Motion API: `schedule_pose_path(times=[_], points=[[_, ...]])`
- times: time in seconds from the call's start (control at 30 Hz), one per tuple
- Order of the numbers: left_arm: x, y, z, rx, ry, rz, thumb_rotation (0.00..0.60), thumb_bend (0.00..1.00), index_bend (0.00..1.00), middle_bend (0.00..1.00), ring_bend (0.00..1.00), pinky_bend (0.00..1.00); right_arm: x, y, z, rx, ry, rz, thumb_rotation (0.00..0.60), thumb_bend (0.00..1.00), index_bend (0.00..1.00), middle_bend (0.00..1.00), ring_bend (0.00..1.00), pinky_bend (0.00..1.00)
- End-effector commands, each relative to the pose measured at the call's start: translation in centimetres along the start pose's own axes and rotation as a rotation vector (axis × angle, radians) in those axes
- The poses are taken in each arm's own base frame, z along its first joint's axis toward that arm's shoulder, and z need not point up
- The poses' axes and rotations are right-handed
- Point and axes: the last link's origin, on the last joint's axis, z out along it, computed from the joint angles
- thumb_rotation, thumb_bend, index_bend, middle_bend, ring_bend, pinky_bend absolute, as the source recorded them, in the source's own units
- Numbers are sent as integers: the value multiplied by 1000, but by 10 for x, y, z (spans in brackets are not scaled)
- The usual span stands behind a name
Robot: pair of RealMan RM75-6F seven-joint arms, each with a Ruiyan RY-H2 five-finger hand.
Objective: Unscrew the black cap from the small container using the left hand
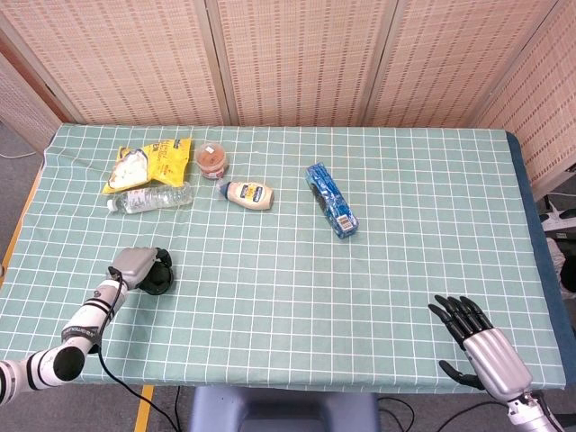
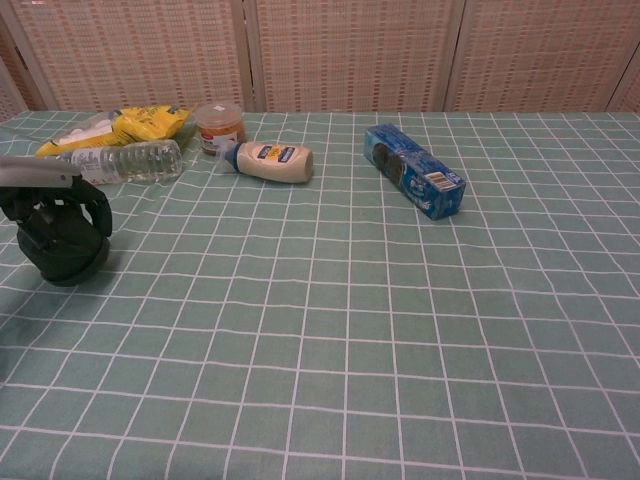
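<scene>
A small cream squeeze bottle (image 1: 249, 193) (image 2: 270, 161) lies on its side at the back left, its dark cap (image 1: 221, 187) (image 2: 229, 159) pointing left. Just behind it stands a small round jar (image 1: 212, 158) (image 2: 220, 126) with brown contents. My left hand (image 1: 148, 270) (image 2: 62, 235) rests on the cloth well in front of both and apart from them; its black fingers are curled around a dark round object. My right hand (image 1: 472, 337) lies at the near right edge with its fingers spread and holds nothing. Only the head view shows it.
A clear water bottle (image 1: 150, 198) (image 2: 115, 162) lies by a yellow snack bag (image 1: 148, 163) (image 2: 140, 124) at the back left. A blue box (image 1: 330, 199) (image 2: 414, 170) lies right of the squeeze bottle. The green checked tablecloth (image 1: 297, 288) covers the table.
</scene>
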Motion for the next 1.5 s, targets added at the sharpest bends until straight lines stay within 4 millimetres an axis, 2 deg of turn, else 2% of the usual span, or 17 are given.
schedule_pose_path(times=[0.03, 0.13, 0.37, 0.43, 0.53, 0.63, 0.67, 0.8, 1.3, 1.5], points=[[-9, 2, 5, -18, 21, 81, 600, 394, 484, 502, 494, 739, 2, 1, 0, -7, 16, -13, 600, 190, 0, 0, 0, 0], [-14, 4, 8, -26, 28, 103, 600, 394, 434, 472, 465, 694, 1, 1, 0, -7, 15, -6, 600, 190, 0, 0, 0, 0], [-22, 1, 15, -18, 23, 149, 600, 393, 418, 456, 447, 659, 2, 1, -1, -1, 3, 8, 600, 190, 0, 0, 0, 0], [-22, -1, 16, -12, 12, 163, 600, 388, 334, 377, 369, 546, 2, 1, -1, 2, -5, 19, 600, 190, 0, 0, 0, 0], [-22, -5, 16, 7, -12, 201, 600, 377, 131, 190, 194, 358, 1, -1, -2, 15, -28, 48, 600, 190, 0, 0, 0, 0], [-21, -6, 15, 23, -33, 206, 600, 372, 10, 33, 58, 264, 0, -1, -1, 17, -37, 45, 600, 190, 0, 0, 0, 0], [-21, -6, 15, 26, -37, 202, 600, 370, 0, 7, 25, 242, 0, -1, -1, 17, -38, 46, 600, 190, 0, 0, 0, 0], [-17, -5, 13, 28, -37, 174, 600, 360, 0, 0, 0, 207, 0, 0, -1, 13, -36, 46, 600, 190, 0, 0, 0, 0], [-6, -1, 0, -3, -26, 106, 600, 347, 0, 0, 0, 183, 1, -1, -2, 19, -35, 50, 600, 190, 0, 0, 0, 0], [-5, -4, -11, -7, 1, 171, 600, 342, 0, 0, 0, 183, 1, -2, -3, 24, -39, 49, 600, 189, 0, 0, 0, 0]])
